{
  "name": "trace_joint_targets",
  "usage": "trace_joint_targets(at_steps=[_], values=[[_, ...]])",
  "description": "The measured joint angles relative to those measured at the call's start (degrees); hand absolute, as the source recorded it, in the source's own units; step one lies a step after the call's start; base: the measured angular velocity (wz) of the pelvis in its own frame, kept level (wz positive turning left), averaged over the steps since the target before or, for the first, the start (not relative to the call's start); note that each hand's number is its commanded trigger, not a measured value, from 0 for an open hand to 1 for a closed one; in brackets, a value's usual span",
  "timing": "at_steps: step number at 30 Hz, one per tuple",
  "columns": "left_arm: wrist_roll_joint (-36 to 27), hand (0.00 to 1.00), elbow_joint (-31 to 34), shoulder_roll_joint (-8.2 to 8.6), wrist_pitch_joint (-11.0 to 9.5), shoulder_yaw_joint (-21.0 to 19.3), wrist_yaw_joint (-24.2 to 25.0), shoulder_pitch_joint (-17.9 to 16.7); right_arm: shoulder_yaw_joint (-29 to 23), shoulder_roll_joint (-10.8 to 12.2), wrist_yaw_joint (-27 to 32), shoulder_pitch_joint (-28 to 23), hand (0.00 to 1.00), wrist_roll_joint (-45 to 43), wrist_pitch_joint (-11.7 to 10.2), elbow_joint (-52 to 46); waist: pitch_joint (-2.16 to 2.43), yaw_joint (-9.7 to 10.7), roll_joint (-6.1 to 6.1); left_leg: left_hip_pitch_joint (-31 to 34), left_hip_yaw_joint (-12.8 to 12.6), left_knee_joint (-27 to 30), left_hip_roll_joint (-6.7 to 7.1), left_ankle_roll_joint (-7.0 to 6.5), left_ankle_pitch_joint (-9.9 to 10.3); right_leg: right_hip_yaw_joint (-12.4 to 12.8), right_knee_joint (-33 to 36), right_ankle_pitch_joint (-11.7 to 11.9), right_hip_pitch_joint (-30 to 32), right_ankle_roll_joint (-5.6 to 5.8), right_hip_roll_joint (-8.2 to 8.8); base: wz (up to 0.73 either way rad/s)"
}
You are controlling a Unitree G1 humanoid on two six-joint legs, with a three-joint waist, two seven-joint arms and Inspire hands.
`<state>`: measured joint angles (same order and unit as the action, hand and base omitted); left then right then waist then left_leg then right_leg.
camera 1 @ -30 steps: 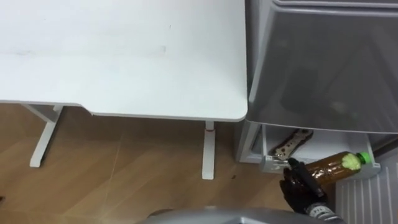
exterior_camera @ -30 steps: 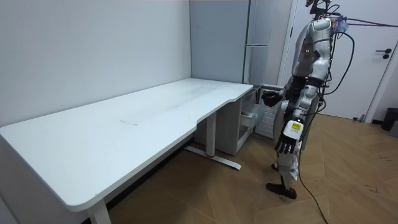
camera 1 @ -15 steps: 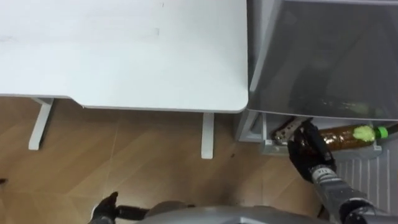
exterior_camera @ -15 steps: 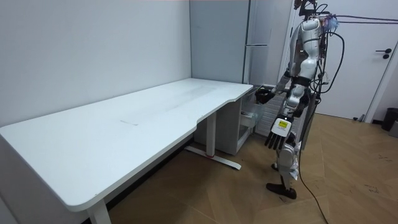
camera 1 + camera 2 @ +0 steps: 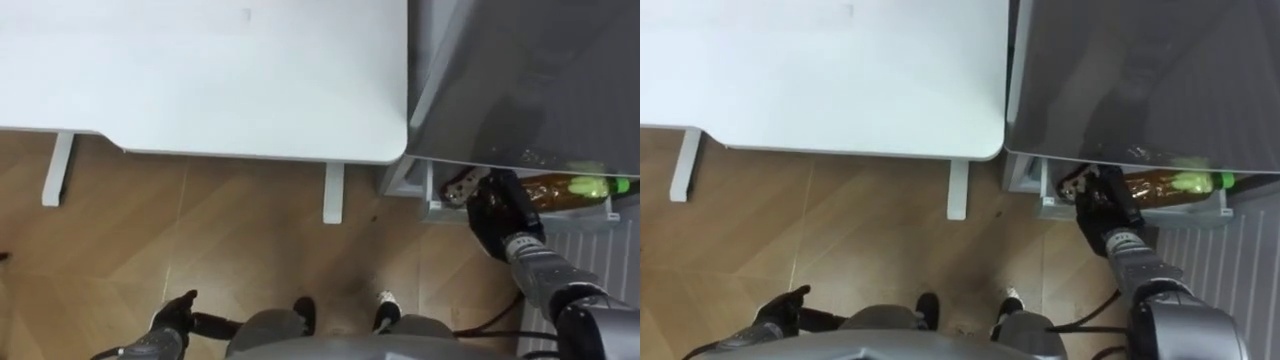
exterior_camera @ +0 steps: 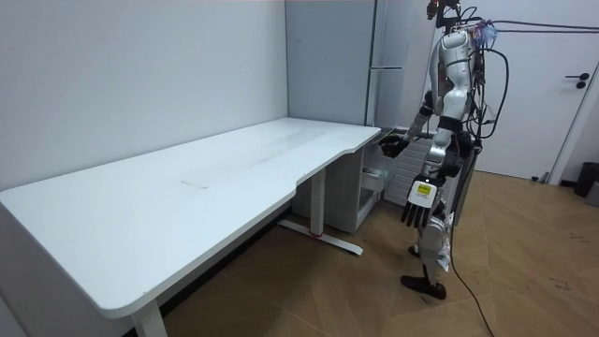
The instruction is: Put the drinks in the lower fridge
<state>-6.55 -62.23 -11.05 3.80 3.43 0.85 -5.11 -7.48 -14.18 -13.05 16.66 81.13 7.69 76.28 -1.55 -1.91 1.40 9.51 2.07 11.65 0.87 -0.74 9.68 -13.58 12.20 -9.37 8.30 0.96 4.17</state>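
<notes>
A brown drink bottle [image 5: 556, 188] with a green cap lies sideways in my right hand [image 5: 497, 213], whose fingers curl round its lower end. The bottle reaches into the open lower fridge drawer [image 5: 432, 207], under the grey upper fridge body [image 5: 520, 80]. The right eye view shows the same bottle [image 5: 1160, 184] and right hand [image 5: 1102, 216]. My left hand [image 5: 172, 318] hangs low at my side with relaxed fingers, holding nothing. In the room view I stand at the fridge [image 6: 393, 56], right hand [image 6: 393, 145] stretched toward it, left hand [image 6: 418, 206] hanging.
A white desk [image 5: 200, 80] stands close on the left of the fridge, its corner almost touching it, with a white leg [image 5: 333, 193] below. A brown patterned item [image 5: 460, 187] lies in the drawer's left end. Wood floor [image 5: 230, 250] lies open to the left.
My right hand has carried the bottle further into the drawer, under the fridge body. I have leaned forward, the view has shifted, and my left hand has come into view.
</notes>
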Motion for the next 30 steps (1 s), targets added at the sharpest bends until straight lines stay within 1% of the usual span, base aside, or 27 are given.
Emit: trace_joint_targets(at_steps=[5, 6, 9, 16, 26, 30], values=[[0.04, 0.00, -0.83, -0.16, -0.01, 0.00, 0.07, 0.63, 0.02, -0.84, 0.91, 0.69, 0.00, 0.16, 0.04, 0.04, -0.09, -0.02, -0.14, -0.01, -0.09, -0.04, 0.02, -0.02, -0.08, 0.06, 0.42, -0.01, 0.28, 0.00, 0.08, 0.00], [0.02, 0.00, -0.83, -0.29, -0.01, 0.00, 0.06, 0.67, 0.03, -0.91, 1.55, 0.72, 0.00, 0.14, 0.07, 0.04, -0.17, -0.09, -0.27, 0.01, -0.09, -0.05, 0.02, 0.01, -0.14, 0.06, 0.45, -0.01, 0.30, 0.00, 0.09, 0.00], [0.11, 0.00, -0.88, -0.44, 0.03, -0.01, -0.12, 0.49, -0.01, -0.93, 2.09, 0.78, 0.00, 0.07, 0.41, 0.04, -0.22, -0.08, -0.34, 0.02, -0.09, -0.03, 0.04, 0.02, -0.20, 0.02, 0.47, 0.00, 0.30, 0.00, 0.11, 0.00], [1.14, 0.00, -0.87, -0.46, 0.00, 0.00, -0.28, 1.13, 0.00, -1.06, 2.43, 1.26, 0.00, 0.00, 0.36, 0.03, -0.44, 0.05, -0.71, 0.06, -0.09, 0.01, 0.13, -0.04, -0.26, 0.01, 0.53, -0.01, 0.29, 0.01, 0.20, 0.00], [1.19, 0.00, -0.89, -0.45, 0.00, 0.01, -0.30, 1.38, 0.03, -1.09, 2.42, 1.28, 0.00, -0.27, 0.37, 0.03, -0.42, 0.11, -0.73, -0.25, -0.09, 0.03, 0.17, -0.05, -0.27, 0.13, 0.54, -0.02, -0.04, 0.02, 0.19, 0.00], [1.78, 0.00, -0.76, -0.43, 0.03, 0.00, -0.18, 1.23, 0.04, -1.15, 2.29, 1.23, 0.00, -2.83, 0.36, 0.04, -0.41, 0.30, -0.70, -1.29, -0.14, 0.05, 0.13, -0.04, -0.27, 0.10, 0.45, -0.02, -1.16, 0.02, 0.15, 0.00]])
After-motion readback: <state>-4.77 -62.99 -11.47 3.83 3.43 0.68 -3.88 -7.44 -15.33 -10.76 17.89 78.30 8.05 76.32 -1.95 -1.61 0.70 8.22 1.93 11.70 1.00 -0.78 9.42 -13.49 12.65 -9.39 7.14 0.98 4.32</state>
